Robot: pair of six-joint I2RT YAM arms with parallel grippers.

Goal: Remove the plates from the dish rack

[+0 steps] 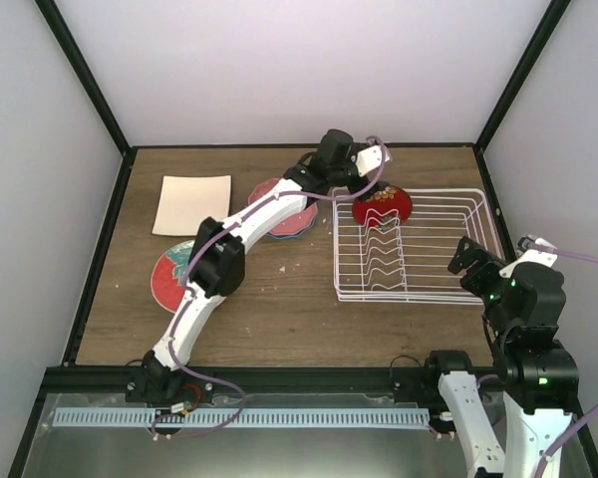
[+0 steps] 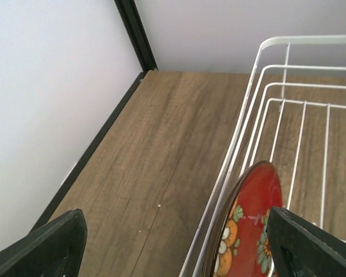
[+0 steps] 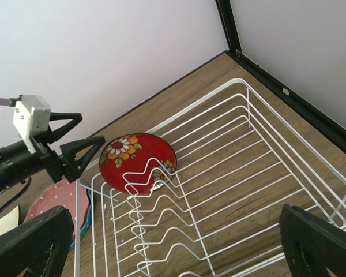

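The small dark red floral plate [image 1: 384,204] stands on edge at the far left end of the white wire dish rack [image 1: 439,190]. It is the only plate I see in the rack. My left gripper [image 1: 371,194] is open above it. In the left wrist view the plate [image 2: 248,236] sits between the fingers [image 2: 52,248], close to the right one. My right gripper [image 1: 465,264] is open and empty at the rack's right side. In the right wrist view I see the plate [image 3: 135,158] and the rack [image 3: 240,81].
The beige square plate [image 1: 191,204] lies at the far left. The pink polka-dot plate [image 1: 284,211] tops a stack left of the rack, with a blue rim under it. The red-and-teal plate [image 1: 167,279] lies partly under my left arm. I cannot make out the mint green plate.
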